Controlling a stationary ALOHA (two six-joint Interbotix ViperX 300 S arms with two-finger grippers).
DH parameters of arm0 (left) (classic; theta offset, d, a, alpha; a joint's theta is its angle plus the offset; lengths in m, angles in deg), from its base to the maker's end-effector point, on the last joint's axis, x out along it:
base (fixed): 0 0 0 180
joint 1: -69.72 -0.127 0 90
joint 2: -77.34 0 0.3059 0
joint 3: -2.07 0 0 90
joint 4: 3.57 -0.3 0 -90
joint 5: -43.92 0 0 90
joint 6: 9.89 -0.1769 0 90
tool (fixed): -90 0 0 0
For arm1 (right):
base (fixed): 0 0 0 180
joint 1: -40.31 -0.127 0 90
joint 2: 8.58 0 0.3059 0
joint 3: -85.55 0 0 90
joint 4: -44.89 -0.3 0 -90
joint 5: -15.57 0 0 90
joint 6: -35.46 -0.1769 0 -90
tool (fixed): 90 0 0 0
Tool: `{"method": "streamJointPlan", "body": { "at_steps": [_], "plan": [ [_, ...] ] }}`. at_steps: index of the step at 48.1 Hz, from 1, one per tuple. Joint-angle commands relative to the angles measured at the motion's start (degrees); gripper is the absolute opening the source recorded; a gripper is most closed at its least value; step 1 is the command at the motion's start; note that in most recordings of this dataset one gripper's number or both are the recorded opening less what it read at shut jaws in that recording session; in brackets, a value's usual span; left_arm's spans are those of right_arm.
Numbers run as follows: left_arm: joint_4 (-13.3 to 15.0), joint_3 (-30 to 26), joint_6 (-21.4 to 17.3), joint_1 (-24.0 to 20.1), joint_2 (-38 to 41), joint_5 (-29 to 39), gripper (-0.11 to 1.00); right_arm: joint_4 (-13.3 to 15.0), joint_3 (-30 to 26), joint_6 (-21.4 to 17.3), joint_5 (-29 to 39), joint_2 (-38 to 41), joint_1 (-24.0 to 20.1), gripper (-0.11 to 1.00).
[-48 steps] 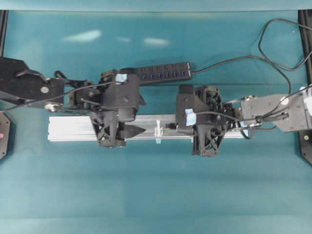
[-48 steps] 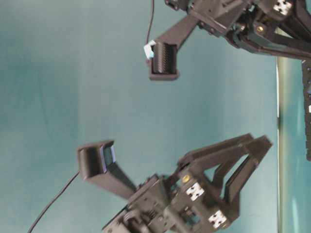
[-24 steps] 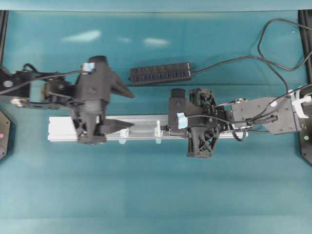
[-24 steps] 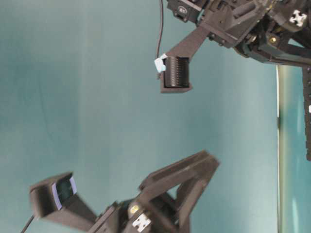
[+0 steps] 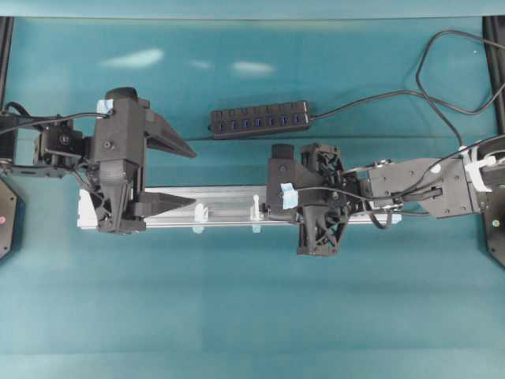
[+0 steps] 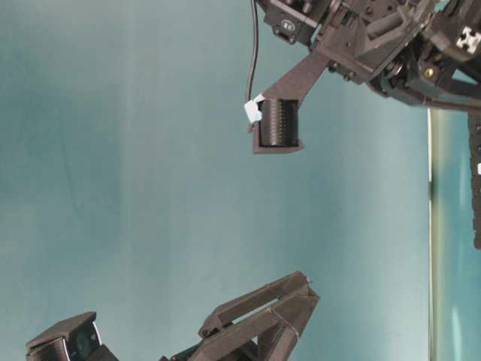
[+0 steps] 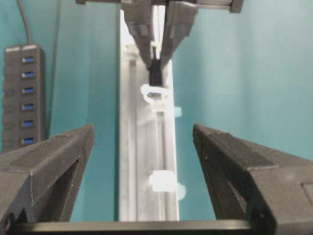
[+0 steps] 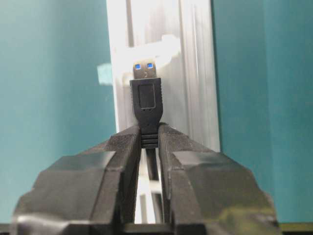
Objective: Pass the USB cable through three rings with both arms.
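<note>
Along the rail [image 5: 229, 207] mid-bench, two rings [image 5: 200, 212] show; the third hides beneath the right hand [image 8: 149, 142], pinching the USB cable [image 8: 146, 105] plug just short of a ring. The left hand [image 5: 189, 178] is spread at the rail's left end.

A: What is showing at the top?

B: A black arm [image 6: 376, 37] is reaching in from the upper right, carrying a ribbed black cylinder [image 6: 279, 122] with a pale blue tape mark [image 6: 252, 111]. A thin black cord [image 6: 255, 45] is running up from it.

A: And below?

B: A lattice-framed gripper finger [image 6: 263, 327] is poking up from the bottom edge, and a second dark block [image 6: 64, 344] is sitting at lower left. Teal surface [image 6: 135, 188] is filling the rest.
</note>
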Motion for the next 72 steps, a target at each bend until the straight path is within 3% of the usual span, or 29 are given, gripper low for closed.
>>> {"method": "streamJointPlan", "body": {
  "at_steps": [1, 52, 63, 72],
  "plan": [
    [0.0, -0.6, 0.1, 0.2, -0.8, -0.4, 0.89, 0.1, -1.1, 0.1, -1.6, -0.2, -0.7, -0.06],
    [0.0, -1.7, 0.4, 0.4, 4.9, -0.4, 0.89, 0.0, -2.5, -0.2, -4.9, 1.1, -0.7, -0.06],
    [-0.1, -1.1, 5.2, 0.8, 8.4, -1.5, 0.89, 0.1, -2.5, -0.4, -5.8, 1.1, -0.3, -0.06],
    [0.0, 0.2, 6.8, 1.1, 11.9, -7.5, 0.89, 0.0, -2.5, -0.4, -5.8, 1.1, -0.2, -0.06]
  ]
}}
